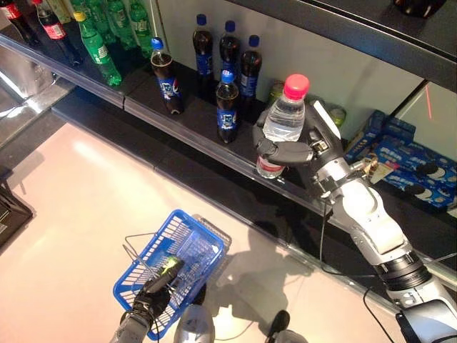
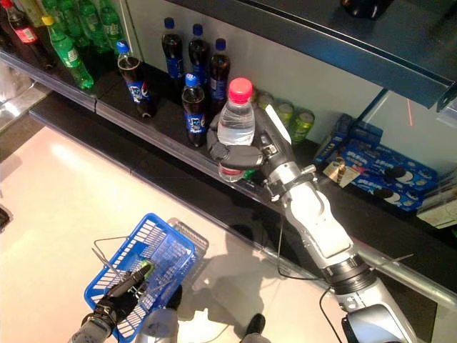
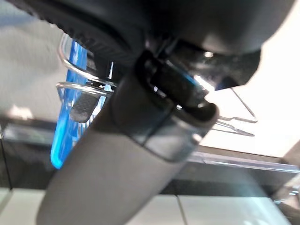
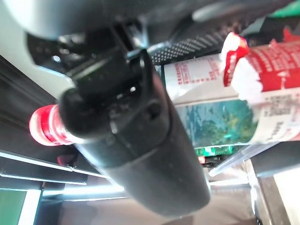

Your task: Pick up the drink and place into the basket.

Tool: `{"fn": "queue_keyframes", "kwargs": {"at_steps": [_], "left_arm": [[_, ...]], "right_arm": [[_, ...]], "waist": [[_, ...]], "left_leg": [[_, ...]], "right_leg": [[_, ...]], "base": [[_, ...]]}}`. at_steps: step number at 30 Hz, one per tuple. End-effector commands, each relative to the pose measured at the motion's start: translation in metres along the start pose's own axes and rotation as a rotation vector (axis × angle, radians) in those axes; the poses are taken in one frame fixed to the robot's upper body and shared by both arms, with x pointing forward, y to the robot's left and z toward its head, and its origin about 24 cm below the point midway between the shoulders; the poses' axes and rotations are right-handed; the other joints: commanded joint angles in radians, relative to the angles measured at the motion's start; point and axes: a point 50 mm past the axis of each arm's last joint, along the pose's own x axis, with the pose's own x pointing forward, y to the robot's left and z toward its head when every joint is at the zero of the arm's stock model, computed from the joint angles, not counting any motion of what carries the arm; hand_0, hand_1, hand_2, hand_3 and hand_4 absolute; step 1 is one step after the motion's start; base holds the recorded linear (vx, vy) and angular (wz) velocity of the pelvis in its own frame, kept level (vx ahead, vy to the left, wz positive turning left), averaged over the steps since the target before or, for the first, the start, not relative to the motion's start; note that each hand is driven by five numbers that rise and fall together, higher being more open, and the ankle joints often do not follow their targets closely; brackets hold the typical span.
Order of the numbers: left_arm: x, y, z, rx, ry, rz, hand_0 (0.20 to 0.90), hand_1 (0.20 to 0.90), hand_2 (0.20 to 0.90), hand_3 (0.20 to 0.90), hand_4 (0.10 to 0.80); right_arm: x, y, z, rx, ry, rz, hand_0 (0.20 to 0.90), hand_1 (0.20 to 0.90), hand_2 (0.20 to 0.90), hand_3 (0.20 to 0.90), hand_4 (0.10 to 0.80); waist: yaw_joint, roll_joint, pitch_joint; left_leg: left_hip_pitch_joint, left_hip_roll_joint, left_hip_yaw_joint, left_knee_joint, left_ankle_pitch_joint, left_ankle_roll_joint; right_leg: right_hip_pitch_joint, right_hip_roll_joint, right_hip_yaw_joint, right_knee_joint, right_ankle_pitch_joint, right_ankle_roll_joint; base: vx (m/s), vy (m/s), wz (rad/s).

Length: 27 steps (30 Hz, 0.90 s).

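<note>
A clear water bottle [image 1: 284, 118] with a red cap is held up off the dark shelf [image 1: 186, 125]. My right hand [image 1: 300, 146] is shut on it, fingers curled round its lower body above the red label. The right wrist view shows that label [image 4: 220, 105] and the red cap [image 4: 43, 126] past my thumb. The blue wire basket [image 1: 175, 261] hangs low over the pale floor. My left hand [image 1: 158, 282] is shut on the basket's metal handle [image 3: 82, 79].
Several dark cola bottles [image 1: 228, 82] stand on the shelf left of the water bottle, with green soda bottles [image 1: 100, 43] further left. Green cans [image 2: 300, 121] and blue biscuit packs [image 1: 414, 164] lie to the right. An upper shelf [image 1: 371, 28] overhangs.
</note>
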Motion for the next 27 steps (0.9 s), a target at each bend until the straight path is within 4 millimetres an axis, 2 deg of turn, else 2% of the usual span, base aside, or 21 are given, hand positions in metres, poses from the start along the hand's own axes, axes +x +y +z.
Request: {"fn": "queue_keyframes", "kwargs": {"at_steps": [1, 6, 11, 12, 13, 14, 17, 19, 20, 22, 27], "left_arm": [[0.005, -0.036, 0.028, 0.014, -0.15, -0.271, 0.3, 0.3, 0.3, 0.2, 0.1], [0.003, -0.069, 0.033, 0.019, -0.191, -0.497, 0.3, 0.3, 0.3, 0.2, 0.1], [-0.001, -0.085, 0.036, 0.034, -0.2, -0.6, 0.3, 0.3, 0.3, 0.2, 0.1], [-0.005, -0.101, 0.039, 0.045, -0.202, -0.688, 0.3, 0.3, 0.3, 0.2, 0.1], [-0.005, -0.104, 0.039, 0.045, -0.199, -0.699, 0.3, 0.3, 0.3, 0.2, 0.1], [-0.008, -0.117, 0.041, 0.039, -0.2, -0.75, 0.3, 0.3, 0.3, 0.2, 0.1], [-0.011, -0.128, 0.043, 0.034, -0.198, -0.805, 0.3, 0.3, 0.3, 0.2, 0.1], [-0.019, -0.148, 0.045, 0.048, -0.189, -0.893, 0.3, 0.3, 0.3, 0.2, 0.1], [-0.019, -0.15, 0.045, 0.052, -0.188, -0.901, 0.3, 0.3, 0.3, 0.2, 0.1], [-0.03, -0.172, 0.047, 0.084, -0.177, -1.006, 0.3, 0.3, 0.3, 0.2, 0.1], [-0.045, -0.197, 0.048, 0.122, -0.168, -1.13, 0.3, 0.3, 0.3, 0.2, 0.1]], "right_arm": [[0.01, 0.01, 0.029, 0.034, -0.215, 0.027, 0.3, 0.3, 0.3, 0.2, 0.1], [0.012, 0.019, 0.021, 0.049, -0.184, 0.016, 0.3, 0.3, 0.3, 0.2, 0.1], [0.011, 0.019, 0.018, 0.056, -0.167, 0.012, 0.3, 0.3, 0.3, 0.2, 0.1], [0.01, 0.023, 0.013, 0.058, -0.149, 0.015, 0.3, 0.3, 0.3, 0.2, 0.1], [0.01, 0.023, 0.012, 0.058, -0.146, 0.015, 0.3, 0.3, 0.3, 0.2, 0.1], [0.01, 0.026, 0.009, 0.055, -0.135, 0.015, 0.3, 0.3, 0.3, 0.2, 0.1], [0.009, 0.028, 0.007, 0.055, -0.122, 0.015, 0.3, 0.3, 0.3, 0.2, 0.1], [0.008, 0.028, 0.002, 0.056, -0.107, 0.004, 0.3, 0.3, 0.3, 0.2, 0.1], [0.008, 0.028, 0.002, 0.056, -0.106, 0.003, 0.3, 0.3, 0.3, 0.2, 0.1], [0.006, 0.031, -0.003, 0.037, -0.092, 0.003, 0.3, 0.3, 0.3, 0.2, 0.1], [0.005, 0.035, -0.009, 0.023, -0.073, 0.008, 0.3, 0.3, 0.3, 0.2, 0.1]], "waist": [[0.029, 0.007, -0.241], [0.068, -0.001, -0.237], [0.083, -0.006, -0.235], [0.096, -0.009, -0.234], [0.097, -0.01, -0.234], [0.104, -0.012, -0.234], [0.11, -0.014, -0.235], [0.121, -0.017, -0.236], [0.122, -0.018, -0.236], [0.132, -0.021, -0.235], [0.144, -0.022, -0.236]], "left_leg": [[0.016, 0.046, 0.049, -0.004, -0.066, -0.005], [0.002, 0.046, 0.023, -0.004, -0.054, -0.005], [-0.004, 0.04, 0.005, -0.004, -0.052, -0.003], [-0.006, 0.037, -0.008, -0.004, -0.05, -0.002], [-0.006, 0.037, -0.011, -0.004, -0.049, -0.002], [-0.005, 0.035, -0.017, -0.004, -0.048, -0.001], [-0.005, 0.034, -0.023, -0.004, -0.048, -0.001], [-0.007, 0.032, -0.032, -0.004, -0.048, 0.0], [-0.007, 0.031, -0.033, -0.004, -0.048, 0.0], [-0.007, 0.029, -0.043, -0.004, -0.046, 0.001], [-0.009, 0.027, -0.053, -0.004, -0.045, 0.0]], "right_leg": [[0.014, -0.041, -0.02, 0.014, -0.028, 0.035], [0.032, -0.031, -0.05, 0.02, -0.036, 0.029], [0.04, -0.027, -0.058, 0.023, -0.041, 0.028], [0.045, -0.026, -0.065, 0.026, -0.042, 0.027], [0.046, -0.026, -0.066, 0.026, -0.042, 0.027], [0.05, -0.026, -0.071, 0.027, -0.042, 0.028], [0.054, -0.026, -0.075, 0.027, -0.043, 0.028], [0.059, -0.025, -0.085, 0.027, -0.041, 0.028], [0.06, -0.025, -0.086, 0.027, -0.041, 0.028], [0.065, -0.024, -0.096, 0.025, -0.037, 0.029], [0.067, -0.024, -0.106, 0.025, -0.035, 0.03]], "base": [[0.005, -0.014, 0.11], [0.001, -0.007, 0.28], [0.001, -0.002, 0.15], [0.013, -0.001, 0.24], [0.039, -0.003, 0.23], [0.041, -0.002, 0.11], [0.032, -0.001, 0.18], [0.04, -0.016, 0.18], [0.045, -0.035, 0.11], [0.044, -0.029, 0.18], [0.01, -0.009, 0.05]]}}
